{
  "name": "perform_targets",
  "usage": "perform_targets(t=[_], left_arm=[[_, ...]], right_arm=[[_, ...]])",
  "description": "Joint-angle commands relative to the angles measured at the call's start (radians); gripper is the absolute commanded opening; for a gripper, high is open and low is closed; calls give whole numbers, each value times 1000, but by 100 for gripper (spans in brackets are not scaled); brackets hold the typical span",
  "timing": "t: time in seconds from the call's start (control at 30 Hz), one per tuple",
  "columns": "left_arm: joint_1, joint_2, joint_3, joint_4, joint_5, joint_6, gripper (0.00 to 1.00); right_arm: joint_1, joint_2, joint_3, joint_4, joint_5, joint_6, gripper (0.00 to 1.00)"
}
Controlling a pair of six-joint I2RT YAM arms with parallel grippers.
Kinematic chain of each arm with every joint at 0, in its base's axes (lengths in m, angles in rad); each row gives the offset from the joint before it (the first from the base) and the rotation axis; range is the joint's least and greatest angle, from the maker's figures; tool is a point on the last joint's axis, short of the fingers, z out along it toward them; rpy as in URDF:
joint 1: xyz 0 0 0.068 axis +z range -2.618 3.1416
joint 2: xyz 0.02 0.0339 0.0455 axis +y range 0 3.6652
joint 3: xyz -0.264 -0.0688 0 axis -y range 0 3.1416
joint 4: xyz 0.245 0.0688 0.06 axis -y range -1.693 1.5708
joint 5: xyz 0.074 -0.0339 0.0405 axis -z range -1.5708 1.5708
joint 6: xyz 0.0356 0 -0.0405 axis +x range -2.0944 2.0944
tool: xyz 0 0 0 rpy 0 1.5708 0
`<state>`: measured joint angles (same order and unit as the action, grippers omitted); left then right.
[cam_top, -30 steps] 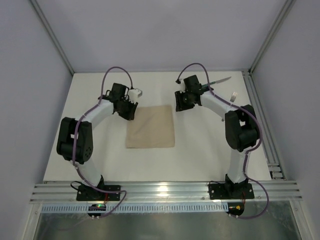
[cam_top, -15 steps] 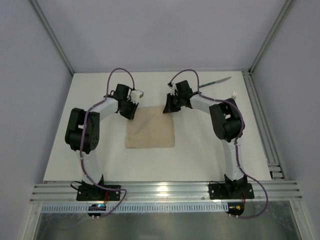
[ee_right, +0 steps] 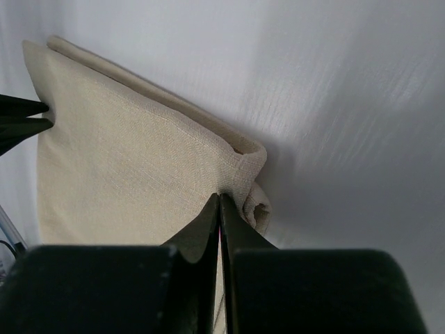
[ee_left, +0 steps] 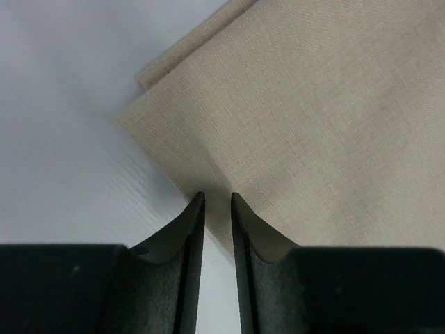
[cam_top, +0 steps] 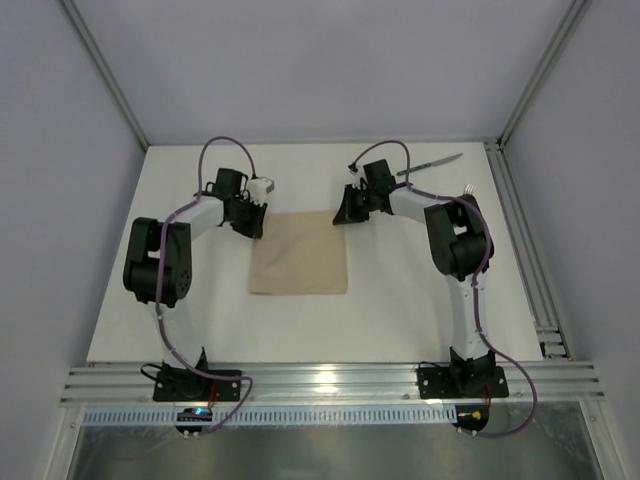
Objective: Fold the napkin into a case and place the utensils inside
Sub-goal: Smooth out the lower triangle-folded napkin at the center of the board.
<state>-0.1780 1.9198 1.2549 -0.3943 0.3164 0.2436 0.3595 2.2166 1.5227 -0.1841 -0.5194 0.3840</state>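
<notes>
My right tool (ee_right: 220, 197) is clamped on a bunched corner of the napkin (ee_right: 125, 160), I reckon to lift it for folding. My left tool (ee_left: 217, 200) stands slightly apart at the neighbouring corner, the cloth lying flat beneath it on the desk (ee_left: 62, 139).

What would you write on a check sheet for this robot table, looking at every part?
Surface: white table, flat, no spills seen.
Job's things: beige napkin lies mid-table, two layers showing at its far edge, far right corner bunched up. Knife and fork lie far right, apart from the napkin.
Clutter: nothing seen.
End effectors: right end effector is shut on the napkin's far right corner. Left end effector is at the far left corner, fingers a narrow gap apart, grip unclear.
Cables: purple cables loop clear of the napkin.
Surroundings: grey walls on three sides, metal rails along the near edge.
</notes>
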Motion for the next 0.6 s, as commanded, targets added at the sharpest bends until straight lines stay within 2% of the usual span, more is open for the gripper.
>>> perform_targets(t=[0.0,0.1,0.27,0.57], left_arm=[[11,-123,-12,-29,123,14,24],[11,-202,-17,-90,173,34,27],[5,-249,-74,-169,190,109,23],[-43,-205,-221,-109,110,148,19]], right_arm=[[-5,-60,17,-63,36,-33,4],[15,-129,-5,-68,83,-77,4],[78,-314,-157,-42,122,-106,4],[165,-368,-369,20,55,-59,4]])
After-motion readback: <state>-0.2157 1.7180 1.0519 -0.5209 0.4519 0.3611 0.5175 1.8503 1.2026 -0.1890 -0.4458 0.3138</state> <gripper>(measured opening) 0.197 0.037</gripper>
